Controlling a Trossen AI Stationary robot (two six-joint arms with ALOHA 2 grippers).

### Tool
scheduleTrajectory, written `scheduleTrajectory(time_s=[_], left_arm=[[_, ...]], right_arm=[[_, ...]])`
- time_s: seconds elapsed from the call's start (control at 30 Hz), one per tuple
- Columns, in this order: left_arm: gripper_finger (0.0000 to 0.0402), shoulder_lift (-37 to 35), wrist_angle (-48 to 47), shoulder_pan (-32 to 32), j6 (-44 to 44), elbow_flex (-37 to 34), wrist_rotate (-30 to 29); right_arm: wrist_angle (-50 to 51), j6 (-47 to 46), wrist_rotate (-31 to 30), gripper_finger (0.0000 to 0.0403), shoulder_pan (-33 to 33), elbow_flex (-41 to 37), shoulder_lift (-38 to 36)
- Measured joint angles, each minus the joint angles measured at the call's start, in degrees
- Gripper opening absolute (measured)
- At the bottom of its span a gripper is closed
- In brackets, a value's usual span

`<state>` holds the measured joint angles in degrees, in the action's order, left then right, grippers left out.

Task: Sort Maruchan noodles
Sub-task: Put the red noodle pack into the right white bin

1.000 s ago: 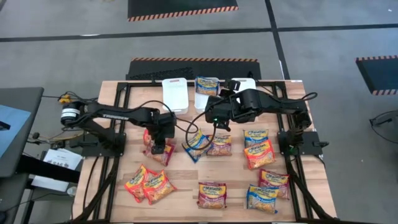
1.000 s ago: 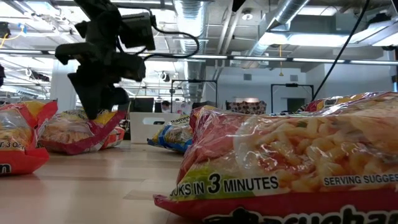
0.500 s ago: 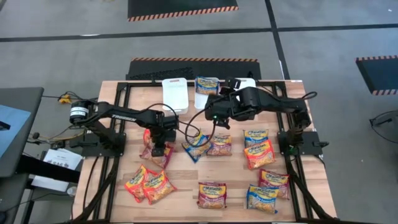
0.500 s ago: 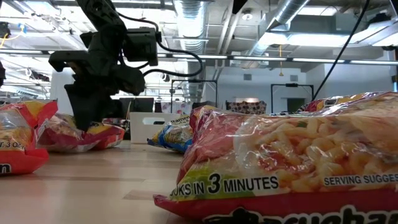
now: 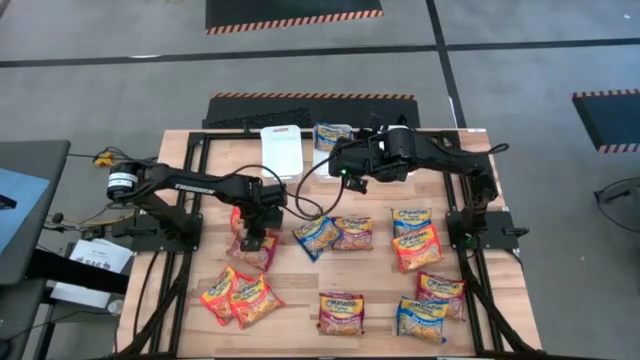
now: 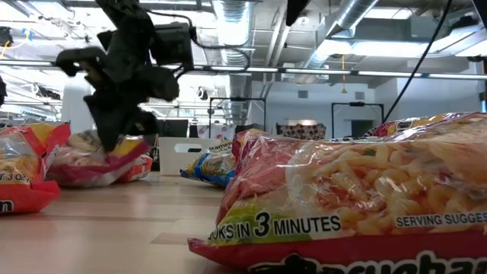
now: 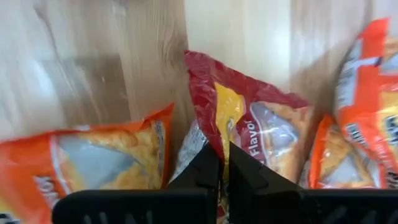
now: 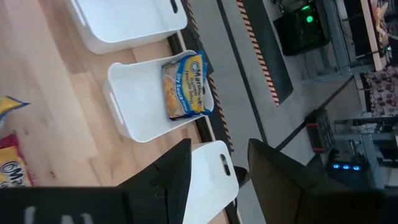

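Observation:
My left gripper (image 5: 252, 240) stands at the table's left-middle, pointing steeply down and shut on a dark red noodle packet (image 7: 264, 134). That packet lies between orange packets (image 7: 106, 158) and shows low in the low view (image 6: 91, 164). My right gripper (image 8: 214, 168) hangs open and holding nothing, high above the white tubs at the far edge (image 5: 345, 168). The middle tub (image 8: 134, 102) holds a blue packet (image 8: 185, 84). Other packets lie flat on the wood: two orange ones (image 5: 240, 295) near left, and several at centre and right (image 5: 416, 250). My left gripper pinches the dark red packet by one side edge (image 7: 211, 134) between its two fingers. The fingers (image 7: 241, 168) come from above, slanting down. The packet's edge is gathered up at the fingers, while its body (image 6: 84, 175) still rests on the table beside the orange packets.
Three white tubs stand in a row at the far edge: left tub (image 5: 282, 150), middle tub (image 5: 322, 158), right tub (image 5: 400, 132) partly under my right arm. Black frame rails (image 5: 195, 200) border the wooden top. Bare wood lies at near centre (image 5: 300, 290).
My left gripper has shut on the dark red packet's edge and rolled a little, staying in place. The edge has bunched up at the fingers. My right gripper, still open, has swung toward the table's far edge over the tubs.

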<state>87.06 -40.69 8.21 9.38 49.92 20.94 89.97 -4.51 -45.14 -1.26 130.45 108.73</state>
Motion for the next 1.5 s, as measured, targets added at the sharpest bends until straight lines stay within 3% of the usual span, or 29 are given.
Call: scheduleTrajectory(time_s=[0.5,0.6,0.8,0.87,1.17,1.33,1.5], left_arm=[[0.0000,-7.3,-1.1,0.0,-0.1,2.4,2.2],[0.0000,-7.3,-1.0,-0.4,-0.5,2.4,3.4],[0.0000,-7.3,-1.4,-1.3,-1.3,2.4,3.3],[0.0000,-7.3,-2.0,-1.6,-1.3,2.4,2.7],[0.0000,-7.3,-4.3,-1.8,-1.8,2.4,-7.4],[0.0014,-7.3,-4.8,-1.7,-1.2,2.4,-7.9],[0.0055,-7.3,-4.8,-1.7,-2.7,2.4,-8.0]], right_arm=[[-0.1,2.0,0.3,0.0182,-5.7,0.0,0.0],[0.0,2.1,5.1,0.0182,-6.3,0.0,0.0],[0.0,-1.0,20.9,0.0182,-4.9,0.0,0.0],[0.0,-2.6,23.1,0.0182,-3.5,0.0,0.0],[-0.6,-6.0,22.6,0.0182,3.7,0.0,0.0],[-0.4,-6.0,20.8,0.0182,5.9,0.0,0.0],[-0.1,-5.6,20.6,0.0182,6.5,0.0,0.0]])
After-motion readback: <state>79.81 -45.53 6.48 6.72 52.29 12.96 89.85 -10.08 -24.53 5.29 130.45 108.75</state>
